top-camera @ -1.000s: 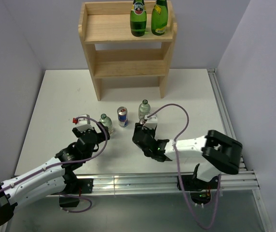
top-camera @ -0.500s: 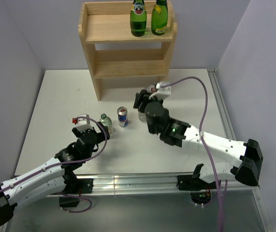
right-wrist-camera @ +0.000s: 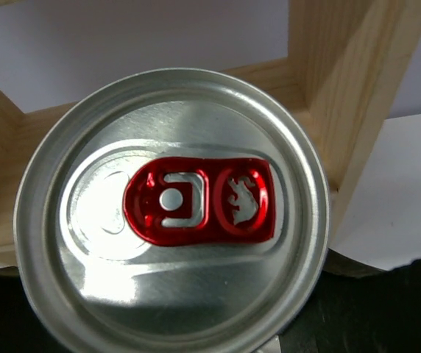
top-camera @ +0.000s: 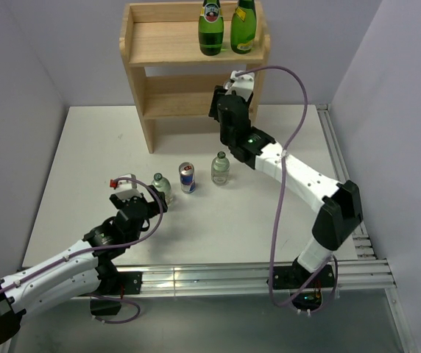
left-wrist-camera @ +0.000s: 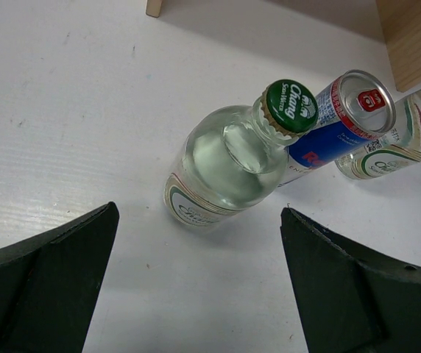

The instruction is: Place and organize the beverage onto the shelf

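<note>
The wooden shelf stands at the back of the table, with two green bottles on the right of its top tier. My right gripper is raised in front of the shelf's middle tier, shut on a silver can with a red tab; the shelf's wood is right behind it. My left gripper is open just short of a clear bottle with a green cap, which stands ahead of the fingers. A blue can and a second clear bottle stand on the table.
The blue can stands close against the green-capped bottle's right side, with the second clear bottle to the can's right. Grey walls close in left, right and behind. A metal rail runs along the table's right edge.
My right arm has swung up and back from the near table to the shelf's middle tier, carrying the can. The left arm and the table items have not moved.
</note>
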Robot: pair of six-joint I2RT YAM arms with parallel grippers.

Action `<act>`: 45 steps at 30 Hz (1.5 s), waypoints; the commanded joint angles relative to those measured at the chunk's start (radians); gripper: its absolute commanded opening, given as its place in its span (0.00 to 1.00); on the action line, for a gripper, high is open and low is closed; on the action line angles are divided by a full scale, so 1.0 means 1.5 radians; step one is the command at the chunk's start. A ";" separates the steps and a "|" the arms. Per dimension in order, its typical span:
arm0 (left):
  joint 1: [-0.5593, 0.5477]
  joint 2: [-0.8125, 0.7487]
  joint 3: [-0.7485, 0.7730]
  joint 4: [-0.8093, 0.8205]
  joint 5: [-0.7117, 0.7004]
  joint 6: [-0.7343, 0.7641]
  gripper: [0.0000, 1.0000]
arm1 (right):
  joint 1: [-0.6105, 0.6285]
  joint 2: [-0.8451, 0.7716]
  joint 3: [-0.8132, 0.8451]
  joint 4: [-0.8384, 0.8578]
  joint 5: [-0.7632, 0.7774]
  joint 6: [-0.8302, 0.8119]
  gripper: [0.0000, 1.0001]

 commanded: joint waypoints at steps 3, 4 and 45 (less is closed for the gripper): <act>-0.003 -0.014 0.007 0.022 -0.003 0.012 0.99 | -0.038 0.055 0.118 0.010 -0.029 -0.034 0.00; -0.003 -0.013 0.007 0.021 -0.003 0.012 0.99 | -0.050 0.071 0.129 0.002 -0.032 -0.034 0.00; -0.003 -0.003 0.010 0.026 -0.003 0.015 0.99 | -0.132 0.168 0.104 0.031 -0.043 0.011 0.00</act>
